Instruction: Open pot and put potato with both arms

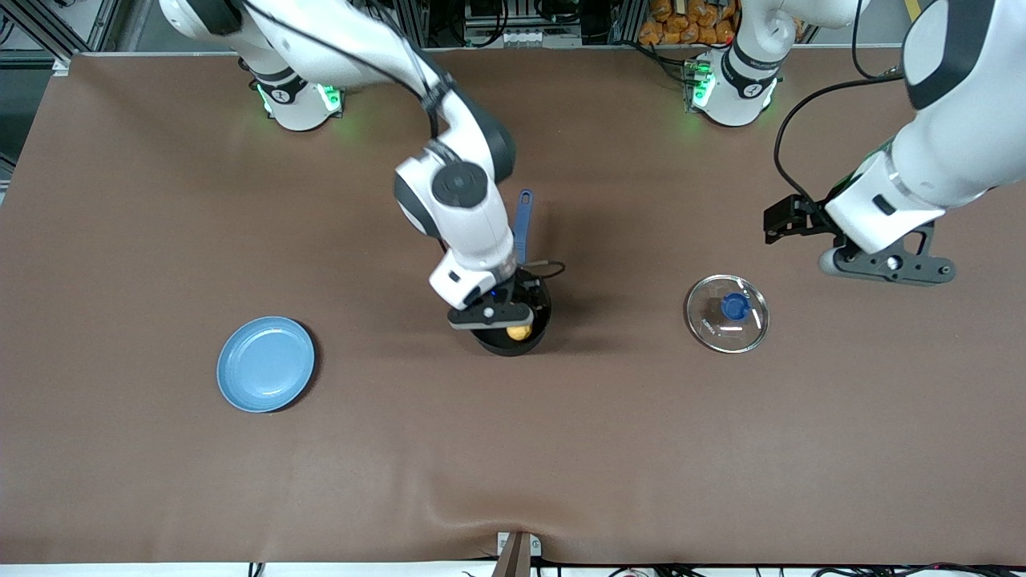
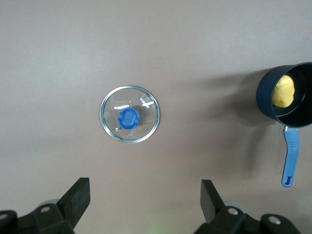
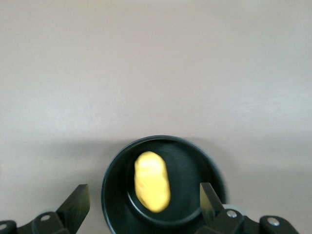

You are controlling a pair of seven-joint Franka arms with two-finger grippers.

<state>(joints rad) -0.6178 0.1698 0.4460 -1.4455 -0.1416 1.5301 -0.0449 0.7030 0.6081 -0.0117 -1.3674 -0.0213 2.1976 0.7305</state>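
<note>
**Potato's in, now don't knock the pot**

The potato [image 3: 152, 181] sits inside the pot [image 1: 510, 330], lid [image 1: 727, 312] off on the counter [image 1: 561, 449]. Right claw [image 1: 501, 314] hangs released over it; lifting sloppily could clip the rim. Left claw [image 2: 145, 197] is spread, empty, over the lid.

Right gripper [image 3: 141, 204] hangs low with fingers spread wide; left gripper [image 2: 145, 200] hovers, fingers equally spread.

pot [image 1: 513, 324] mouth uncovered, right hand [image 3: 141, 207] over it | lid [image 1: 727, 312] lies well apart
</note>
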